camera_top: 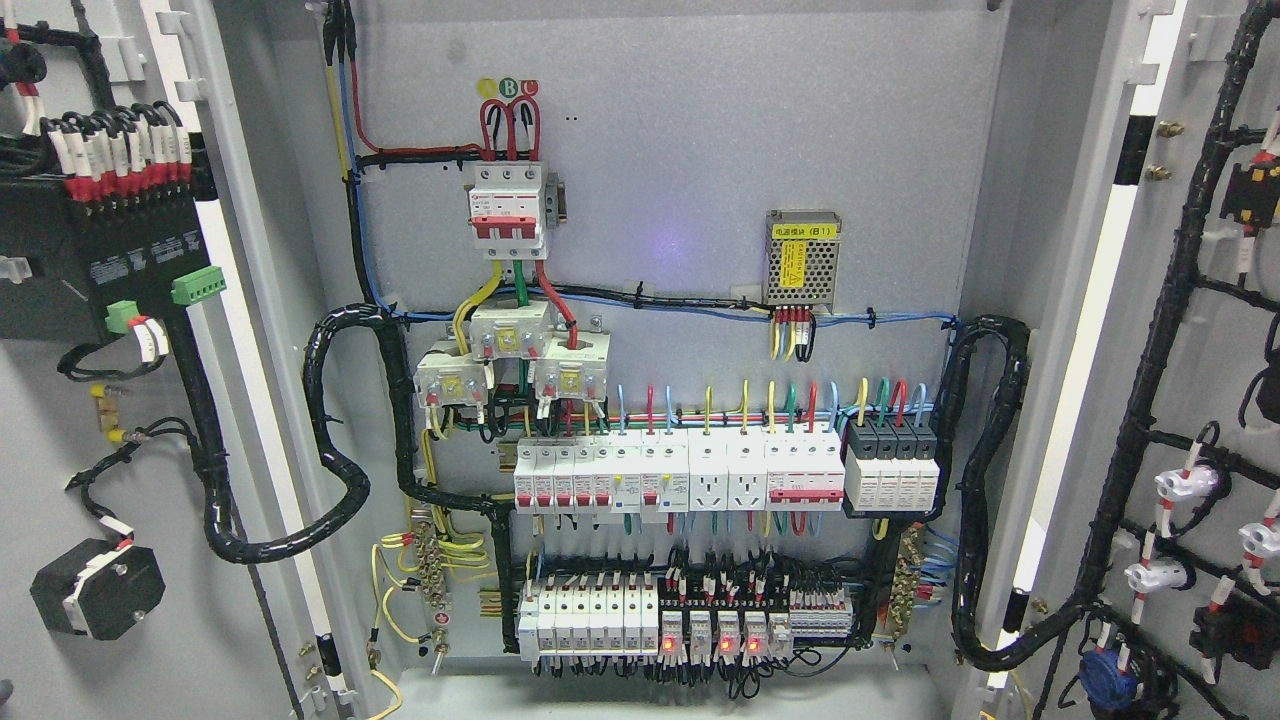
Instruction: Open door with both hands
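A grey electrical cabinet fills the head view with both doors swung wide. The left door (150,400) stands open at the picture's left, its inner face carrying black wiring and a black module. The right door (1190,330) stands open at the right, with cable looms and white lamp backs on it. Between them the grey back panel (680,150) shows breakers and relays. Neither of my hands nor any arm is in view.
A red-and-white main breaker (508,210) sits at the top centre and a perforated power supply (802,256) to its right. Rows of breakers (690,475) and relays with red lights (700,635) fill the lower panel. Black cable bundles (330,440) loop to each door.
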Controlling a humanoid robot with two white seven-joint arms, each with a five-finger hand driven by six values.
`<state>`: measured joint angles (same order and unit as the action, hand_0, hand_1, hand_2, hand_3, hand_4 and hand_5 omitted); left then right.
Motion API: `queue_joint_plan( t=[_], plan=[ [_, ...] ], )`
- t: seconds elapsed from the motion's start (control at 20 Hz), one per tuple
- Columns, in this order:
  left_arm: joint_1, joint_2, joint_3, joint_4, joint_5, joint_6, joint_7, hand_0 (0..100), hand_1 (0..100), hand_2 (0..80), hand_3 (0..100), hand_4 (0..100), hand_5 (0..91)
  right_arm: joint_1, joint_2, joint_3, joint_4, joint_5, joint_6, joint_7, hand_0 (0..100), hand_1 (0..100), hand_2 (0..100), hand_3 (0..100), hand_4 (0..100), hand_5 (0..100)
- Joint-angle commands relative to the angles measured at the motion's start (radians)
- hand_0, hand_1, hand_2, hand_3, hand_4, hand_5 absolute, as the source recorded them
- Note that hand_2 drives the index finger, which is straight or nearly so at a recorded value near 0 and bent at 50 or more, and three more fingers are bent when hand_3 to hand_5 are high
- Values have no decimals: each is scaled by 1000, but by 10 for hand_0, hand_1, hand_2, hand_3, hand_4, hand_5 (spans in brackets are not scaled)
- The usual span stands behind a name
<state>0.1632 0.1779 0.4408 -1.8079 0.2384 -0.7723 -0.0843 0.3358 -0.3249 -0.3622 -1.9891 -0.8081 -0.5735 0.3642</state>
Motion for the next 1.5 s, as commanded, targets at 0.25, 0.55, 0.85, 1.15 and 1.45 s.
queue_joint_plan(
  t=[0.25,0.55,0.85,1.15,1.45],
  plan=[
    [-28,238,75,246,102,-469,3,120,556,0,0,0,0,32,4,-43,32,-37,-2,-1,71,137,0,0,0,0],
    [-93,357,59,403,124,-469,0,120,556,0,0,0,0,34,4,-50,33,-74,-2,-1,71,137,0,0,0,0],
    [-210,406,-49,573,121,-469,0,120,556,0,0,0,0,34,4,-50,39,-74,-2,-1,71,137,0,0,0,0],
    [-263,408,-65,657,108,-470,-6,120,556,0,0,0,0,34,4,-47,62,-76,0,-1,71,137,0,0,0,0],
    [-292,430,-97,713,108,-470,-6,120,556,0,0,0,0,35,1,-47,84,-129,0,-2,71,137,0,0,0,0]
  ],
)
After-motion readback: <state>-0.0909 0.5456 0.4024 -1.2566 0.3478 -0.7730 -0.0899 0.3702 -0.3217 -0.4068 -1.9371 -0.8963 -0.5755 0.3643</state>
